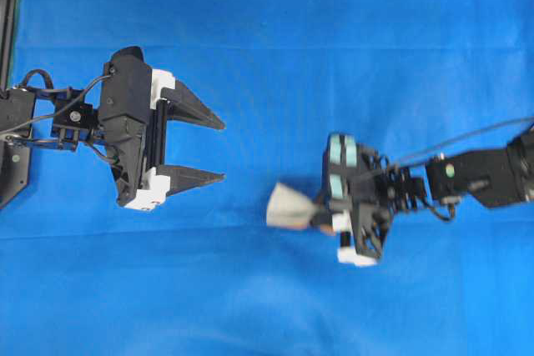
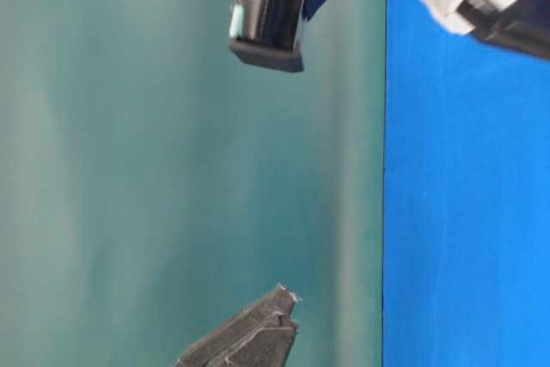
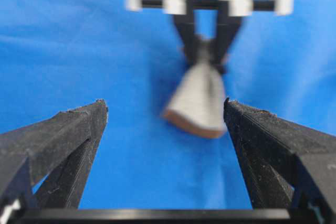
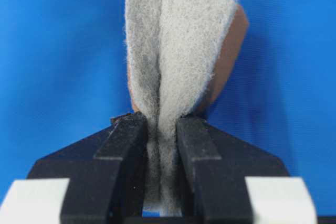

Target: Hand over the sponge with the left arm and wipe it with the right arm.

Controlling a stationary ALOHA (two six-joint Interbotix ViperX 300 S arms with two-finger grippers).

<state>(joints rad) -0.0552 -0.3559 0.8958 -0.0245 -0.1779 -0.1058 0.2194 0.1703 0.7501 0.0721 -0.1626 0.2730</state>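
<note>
Sponge look: the sponge (image 4: 178,61) is showing a pale grey-white fuzzy felt face, and it is being squeezed so hard that the felt is folding into a crease down the middle; an orange-brown layer is peeking out along its right edge in the right wrist view.
Sponge shape: it is fanning out wide at the free end and pinching narrow where the fingers (image 4: 123,145) are biting into it.
Sponge place: it is sitting in the right arm's end effector (image 1: 321,214), sticking out toward the left arm in the overhead view, over the blue cloth (image 1: 275,31) on the desk; whether it is touching the cloth I cannot tell.
Right end effector: it is clenched on the sponge, both black fingers pressing the felt from either side, white blocks flanking them.
Right arm: the right arm (image 1: 476,177) is reaching in from the right edge, mint-green patches showing on its wrist housing.
Left end effector: the left arm's end effector (image 1: 219,149) is standing released, its two pointed black fingers spread wide with nothing between them.
Gap: the sponge is lying well apart from those left fingertips, just ahead of them in the left wrist view, where it is looking blurred.
Left arm: the left arm (image 1: 67,118) is coming in from the left edge.
</note>
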